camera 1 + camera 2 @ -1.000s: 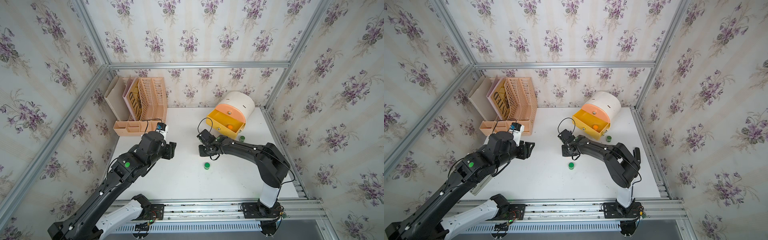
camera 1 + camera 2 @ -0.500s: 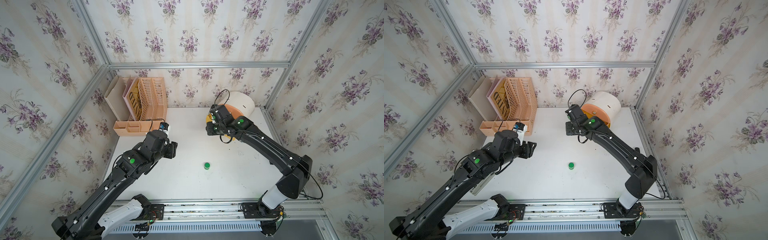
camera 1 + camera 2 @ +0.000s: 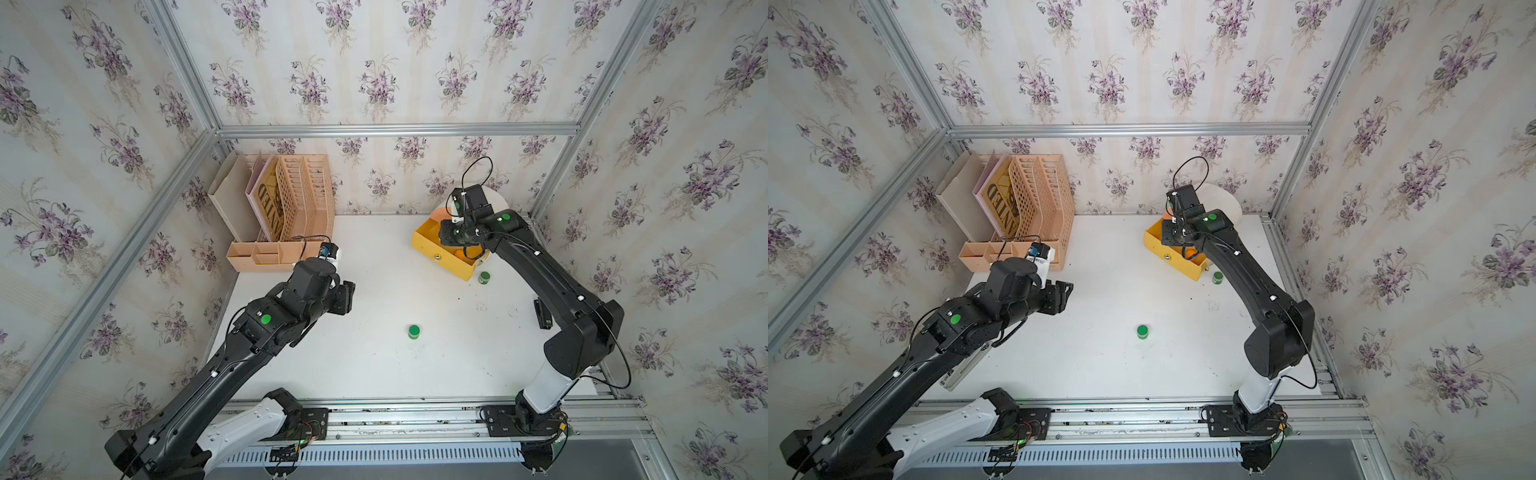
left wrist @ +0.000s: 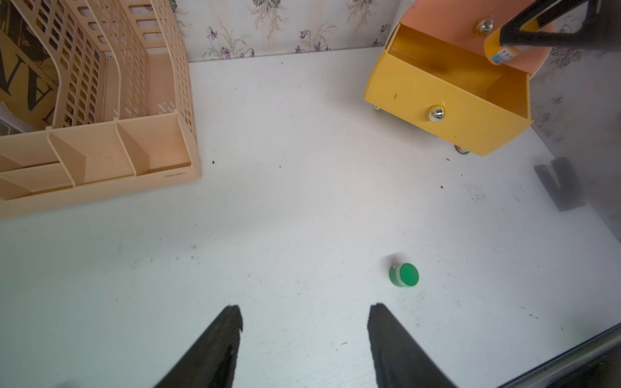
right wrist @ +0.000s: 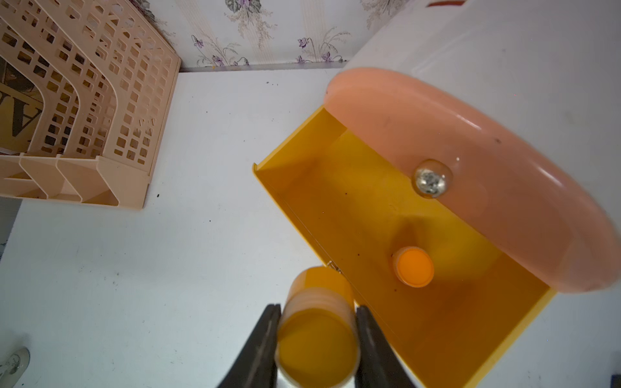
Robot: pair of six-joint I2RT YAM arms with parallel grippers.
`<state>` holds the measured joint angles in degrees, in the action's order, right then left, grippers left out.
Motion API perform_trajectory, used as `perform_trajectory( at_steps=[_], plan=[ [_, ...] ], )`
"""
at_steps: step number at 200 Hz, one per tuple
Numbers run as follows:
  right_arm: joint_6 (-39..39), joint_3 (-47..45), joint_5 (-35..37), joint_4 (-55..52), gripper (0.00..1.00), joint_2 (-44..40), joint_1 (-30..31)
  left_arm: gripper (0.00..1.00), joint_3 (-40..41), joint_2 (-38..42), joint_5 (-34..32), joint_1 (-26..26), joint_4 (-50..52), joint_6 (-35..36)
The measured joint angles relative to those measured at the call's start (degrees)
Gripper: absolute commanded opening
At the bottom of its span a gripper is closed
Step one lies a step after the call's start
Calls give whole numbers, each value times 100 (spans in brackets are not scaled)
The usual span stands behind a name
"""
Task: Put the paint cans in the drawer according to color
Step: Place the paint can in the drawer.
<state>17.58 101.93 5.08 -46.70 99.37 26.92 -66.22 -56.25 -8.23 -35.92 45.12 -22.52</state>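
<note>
– Yellow-bodied paint can (image 5: 317, 342) clamped in the right gripper (image 5: 317, 309), a finger tight on each side. What colour's the lid though? The right wrist view only gives me its base end, up close.

– Can't tell either. In the left wrist view that paint can (image 4: 504, 45) is tilted and the black fingers (image 4: 571, 33) cover its upper end. It hangs above the yellow drawer (image 4: 437, 97), which is pulled open, and doesn't touch it. The peach drawer (image 4: 443, 20) is right behind it.

– ok. Inside the yellow drawer there's a can with an orange lid (image 5: 413, 267), upright on the floor towards the right end. In both top views the arm covers most of the inside.

– Greens: one green can (image 3: 484, 277) stands on the table (image 3: 374, 374) just beside the drawer's front corner, on the right arm's side. In the left wrist view only a sliver of that green can (image 4: 463, 150) peeks out from behind the drawer. The other green can (image 3: 413, 331) stands well out in front of the drawer, lid up.

– And the left gripper (image 4: 304, 319)?

– Fingers apart, nothing between them, well away from the drawer. The other green can sits ahead of its fingertips, nearer one finger, not touching. There's also a black thing (image 3: 541, 316) out from the drawer, half under the right arm and blurry from the wrist. No idea what it is.
</note>
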Motion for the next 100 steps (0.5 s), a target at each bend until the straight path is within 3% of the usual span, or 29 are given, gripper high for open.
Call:
perform_trajectory(
  at_steps=[100],
  plan=[
    [-107, 195, -87, 525, 23, 809, -122, 65, -2, -52, -20, 0, -2, 9]
  ],
)
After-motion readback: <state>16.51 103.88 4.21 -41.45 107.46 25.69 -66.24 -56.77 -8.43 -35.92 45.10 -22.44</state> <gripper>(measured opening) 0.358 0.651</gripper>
